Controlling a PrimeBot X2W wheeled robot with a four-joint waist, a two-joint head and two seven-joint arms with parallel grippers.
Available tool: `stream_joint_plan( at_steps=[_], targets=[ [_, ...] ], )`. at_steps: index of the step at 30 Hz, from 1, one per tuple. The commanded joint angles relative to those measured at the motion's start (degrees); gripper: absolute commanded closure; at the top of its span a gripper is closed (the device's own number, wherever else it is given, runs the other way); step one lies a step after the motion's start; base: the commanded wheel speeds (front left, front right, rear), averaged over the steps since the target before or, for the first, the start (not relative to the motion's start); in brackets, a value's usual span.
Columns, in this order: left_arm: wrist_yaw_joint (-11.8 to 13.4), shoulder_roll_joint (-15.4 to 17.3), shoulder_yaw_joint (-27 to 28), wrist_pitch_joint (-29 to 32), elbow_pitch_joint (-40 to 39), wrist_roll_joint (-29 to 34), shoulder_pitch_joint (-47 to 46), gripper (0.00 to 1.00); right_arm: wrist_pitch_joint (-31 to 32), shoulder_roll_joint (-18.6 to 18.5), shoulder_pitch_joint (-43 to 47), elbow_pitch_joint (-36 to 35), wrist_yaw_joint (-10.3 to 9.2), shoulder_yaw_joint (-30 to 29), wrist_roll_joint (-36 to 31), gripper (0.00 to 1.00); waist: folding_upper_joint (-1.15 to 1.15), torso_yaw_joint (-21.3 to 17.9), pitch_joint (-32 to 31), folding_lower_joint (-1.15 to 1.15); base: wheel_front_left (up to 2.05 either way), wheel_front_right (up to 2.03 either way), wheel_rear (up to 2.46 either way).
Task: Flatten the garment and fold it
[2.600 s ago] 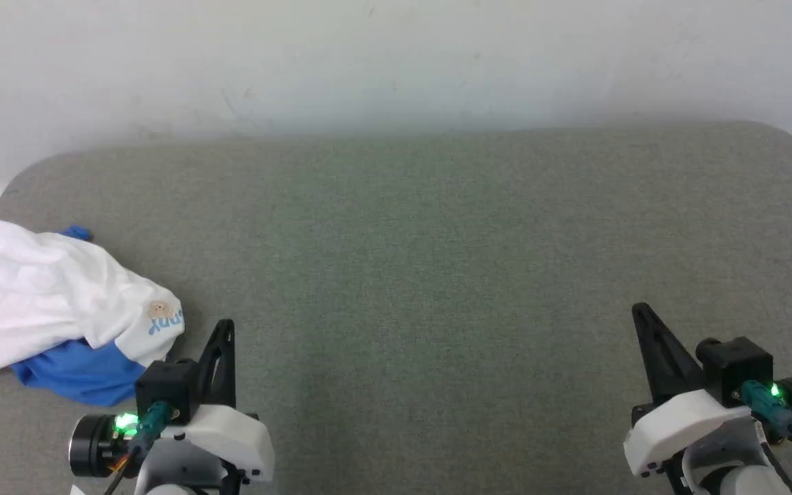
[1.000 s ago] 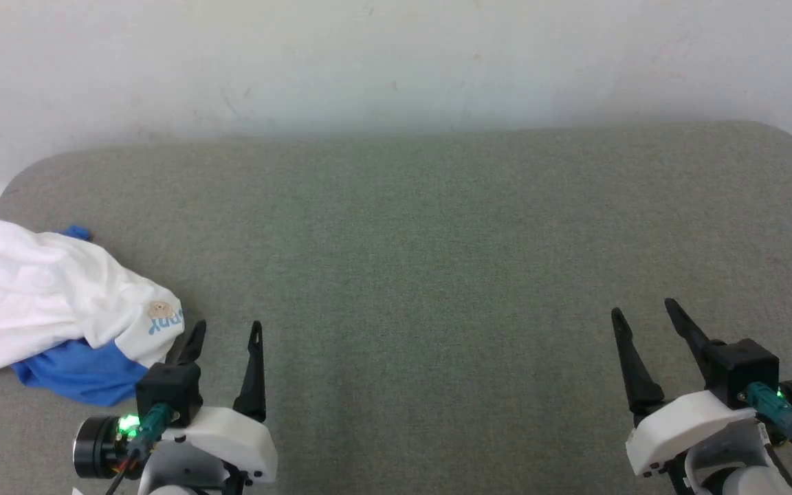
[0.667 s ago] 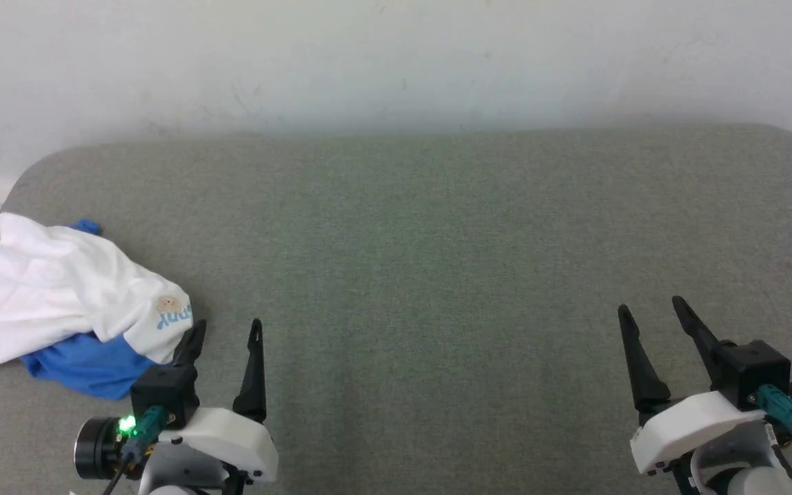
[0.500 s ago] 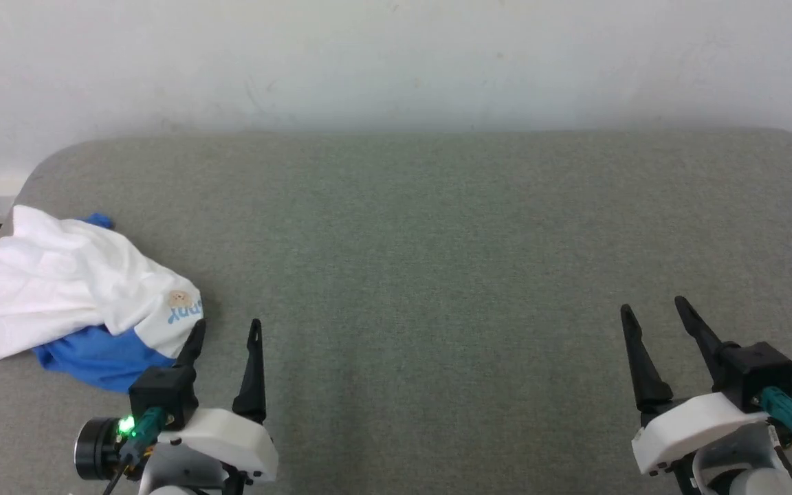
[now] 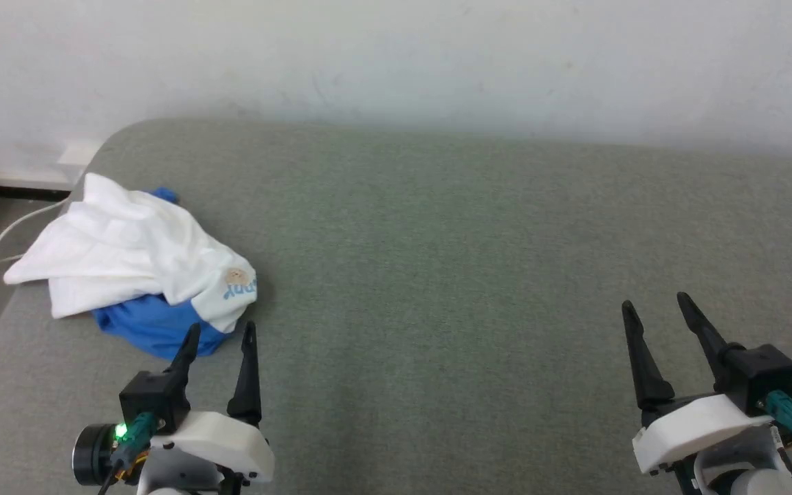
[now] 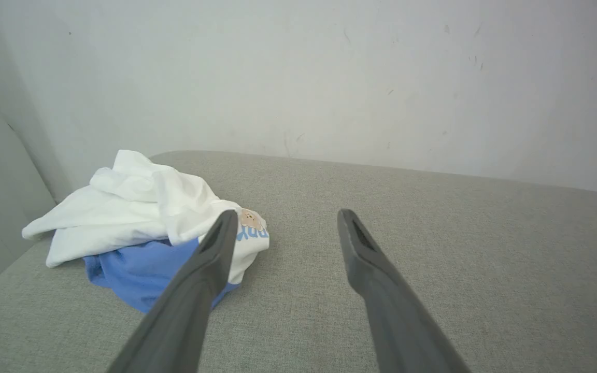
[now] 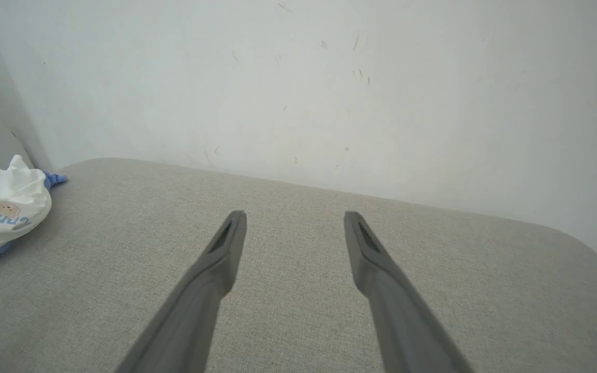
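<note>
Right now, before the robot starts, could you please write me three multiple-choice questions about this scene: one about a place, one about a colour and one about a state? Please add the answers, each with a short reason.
1. Where on the grey padded surface does the garment lie?
A. At the left end, just beyond the left pincer
B. In the middle
C. At the right end

2. Which colours does the garment show?
A. Red and black
B. White and blue
C. Green all over

3. In what state is the garment?
A. Spread flat
B. Folded into a neat rectangle
C. Crumpled in a heap

Answers:
1 A: the head view shows it at the left, just ahead of the left pincer's tips.
2 B: white cloth lies over a blue part.
3 C: it is bunched up with many creases, and no part is laid flat.
</note>
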Motion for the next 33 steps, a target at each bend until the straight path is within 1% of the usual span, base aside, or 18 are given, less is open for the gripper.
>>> stream_joint_plan(
  at_steps=[1, 7, 12, 26, 33],
  targets=[
    [-0.1, 0.0, 0.3, -0.8, 0.5, -0.6, -0.6, 0.0, -0.4, 0.0, 0.5, -0.5, 0.13, 0.1, 0.4, 0.0, -0.01, 2.5, -0.2, 0.0, 0.0, 0.0, 0.0],
    [0.1, 0.0, 0.5, -1.5, 1.1, -1.0, -0.4, 0.0, -0.8, 0.0, 0.8, -0.8, 0.15, 0.3, 0.9, 0.0, -0.01, 6.1, -0.5, 0.0, 0.0, 0.0, 0.0],
    [0.2, 0.0, 0.7, -2.0, 1.3, -1.9, -0.4, 0.0, -1.1, 0.0, 0.8, -1.0, 0.16, 0.5, 1.2, 0.0, -0.01, 7.9, -0.4, 0.0, -0.16, -0.16, -0.16],
    [1.3, 0.0, -0.5, -3.7, 1.7, -4.8, -0.6, 0.0, -1.9, 0.0, 1.4, -2.0, 0.21, 0.3, 2.0, 0.0, -0.01, 12.0, 0.9, 0.0, -0.12, -0.12, -0.12],
    [1.4, -0.1, -2.3, -4.5, 1.3, -7.7, -2.5, 0.0, -1.2, 0.0, 0.6, -3.8, 0.23, 0.0, 1.1, 0.0, -0.01, 13.0, 3.7, 0.0, 0.0, 0.0, 0.0]
  ],
)
